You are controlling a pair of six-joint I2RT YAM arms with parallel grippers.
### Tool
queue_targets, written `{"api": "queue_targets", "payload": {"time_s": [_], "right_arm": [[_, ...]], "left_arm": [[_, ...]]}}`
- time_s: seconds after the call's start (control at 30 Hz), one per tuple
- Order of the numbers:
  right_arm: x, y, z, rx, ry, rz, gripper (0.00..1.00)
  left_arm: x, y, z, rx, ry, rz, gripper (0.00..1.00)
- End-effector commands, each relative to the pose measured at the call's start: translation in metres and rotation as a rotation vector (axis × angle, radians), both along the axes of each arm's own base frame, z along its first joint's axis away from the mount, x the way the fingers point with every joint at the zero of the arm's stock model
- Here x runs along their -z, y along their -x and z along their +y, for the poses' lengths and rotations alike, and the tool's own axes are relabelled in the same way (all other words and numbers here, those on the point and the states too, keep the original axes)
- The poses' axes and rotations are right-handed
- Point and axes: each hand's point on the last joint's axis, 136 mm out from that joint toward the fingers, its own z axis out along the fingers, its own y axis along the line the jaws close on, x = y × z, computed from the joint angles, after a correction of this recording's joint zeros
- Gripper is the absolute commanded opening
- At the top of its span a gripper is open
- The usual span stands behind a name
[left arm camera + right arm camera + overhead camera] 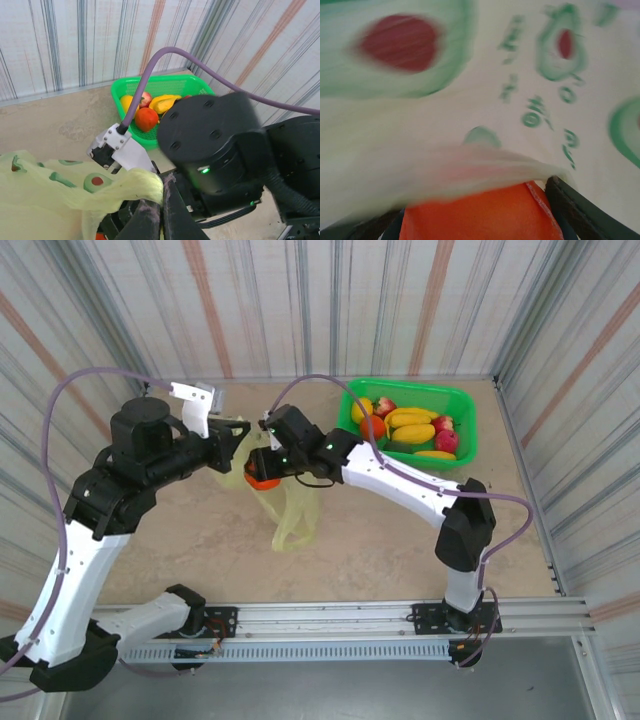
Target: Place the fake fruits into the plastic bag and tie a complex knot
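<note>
Left gripper (161, 204) pinched fully closed on a gathered handle of the plastic bag (288, 512), lifting it left of tabletop (380, 550) centre; bag body sags onto the table; right gripper (262, 468) part-open, clamped on an orange ball (480, 217) right at the bag's mouth; my judgement: push the ball well past the loose film before I release, left side holding the mouth taut and high; other fake fruits (412, 430) sit in the green basket (462, 400), far right corner; green lettering among the avocado print, too blurred to read.
</note>
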Motion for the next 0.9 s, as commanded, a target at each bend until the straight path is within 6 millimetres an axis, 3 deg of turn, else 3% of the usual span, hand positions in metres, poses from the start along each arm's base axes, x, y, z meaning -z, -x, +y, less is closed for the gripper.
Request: {"api": "queue_targets", "payload": {"time_s": [0.0,0.1,0.2,0.23,0.5,0.6,0.7,0.87], "right_arm": [[0.016,-0.036,-0.048,0.162,0.263,-0.156,0.62],[0.019,-0.052,-0.069,0.219,0.354,-0.215,0.69],[0.024,-0.059,-0.074,0.208,0.358,-0.202,0.97],[0.025,-0.06,-0.074,0.203,0.35,-0.189,0.99],[0.021,-0.052,-0.066,0.121,0.213,-0.135,1.0],[0.015,-0.048,-0.065,0.099,0.16,-0.128,0.96],[-0.001,-0.04,-0.061,0.059,0.075,-0.134,0.91],[-0.045,-0.024,-0.06,-0.014,-0.153,-0.116,0.9]], "left_arm": [[-0.02,0.009,0.007,-0.006,0.036,-0.058,0.0],[-0.018,0.011,0.009,-0.011,0.028,-0.062,0.0],[-0.013,0.009,0.011,-0.021,0.014,-0.057,0.0],[-0.01,0.009,0.011,-0.023,0.009,-0.05,0.0],[0.012,0.005,0.006,-0.015,0.002,0.005,0.0],[0.016,0.004,0.005,-0.011,0.001,0.019,0.0],[0.019,0.003,0.003,-0.008,0.001,0.031,0.0],[0.019,0.0,0.0,-0.003,0.008,0.045,0.0]]}}
